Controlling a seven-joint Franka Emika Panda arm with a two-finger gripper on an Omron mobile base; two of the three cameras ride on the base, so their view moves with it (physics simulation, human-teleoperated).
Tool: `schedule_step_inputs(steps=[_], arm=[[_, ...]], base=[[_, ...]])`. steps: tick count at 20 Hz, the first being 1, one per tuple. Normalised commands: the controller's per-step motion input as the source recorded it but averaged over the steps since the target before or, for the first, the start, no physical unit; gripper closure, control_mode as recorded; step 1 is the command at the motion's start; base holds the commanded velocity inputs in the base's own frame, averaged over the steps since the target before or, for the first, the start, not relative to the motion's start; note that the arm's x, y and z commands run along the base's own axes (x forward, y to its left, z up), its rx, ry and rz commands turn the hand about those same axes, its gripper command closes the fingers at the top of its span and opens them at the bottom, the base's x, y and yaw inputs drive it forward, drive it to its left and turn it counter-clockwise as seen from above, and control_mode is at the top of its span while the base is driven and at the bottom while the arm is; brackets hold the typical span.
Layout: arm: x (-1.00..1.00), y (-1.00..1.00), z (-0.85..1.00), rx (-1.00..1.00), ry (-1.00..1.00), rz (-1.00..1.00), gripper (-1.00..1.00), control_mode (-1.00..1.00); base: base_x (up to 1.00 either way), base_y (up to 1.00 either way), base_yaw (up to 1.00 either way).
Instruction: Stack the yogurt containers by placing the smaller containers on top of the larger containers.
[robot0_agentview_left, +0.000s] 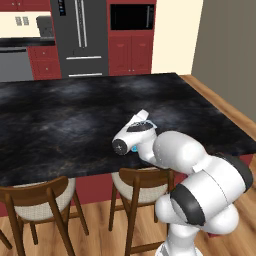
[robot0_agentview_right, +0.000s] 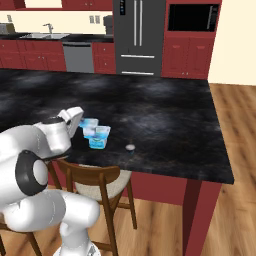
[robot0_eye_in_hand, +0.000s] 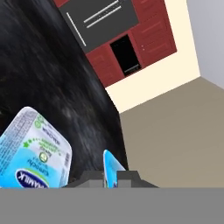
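Two containers: both sit near the front edge of the table (robot0_agentview_right: 165, 115), toward its right end, just ahead of the arm.
Larger tub (robot0_eye_in_hand: 37, 153): squarish, light blue, printed white-and-blue lid facing up; it rests on the dark tabletop.
Smaller cup (robot0_agentview_right: 99, 137): light blue with a white lid, close beside the tub; whether the two touch I cannot tell.
Pincer (robot0_eye_in_hand: 110, 181): fingers pressed together on a thin blue-and-white edge of a container; which container it is I cannot tell.
White disc (robot0_agentview_right: 130, 147): tiny, round, lying on the table just right of the cups, near the front edge.
Chairs (robot0_agentview_right: 97, 182): wooden, tucked under the front edge.
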Motion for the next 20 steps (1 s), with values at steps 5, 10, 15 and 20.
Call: schedule_step_inputs(steps=[5,10,15,20], arm=[[0.25,0.0,-0.16,0.0,0.0,0.0,1.0,-1.0],[0.28,0.0,-0.15,0.0,0.0,0.0,1.0,-1.0],[0.3,0.0,-0.15,0.0,0.0,0.0,1.0,-1.0],[0.31,0.0,-0.16,0.0,0.0,0.0,1.0,-1.0]], base=[[0.0,0.0,0.0],[0.0,0.0,0.0],[0.0,0.0,0.0],[0.0,0.0,0.0]])
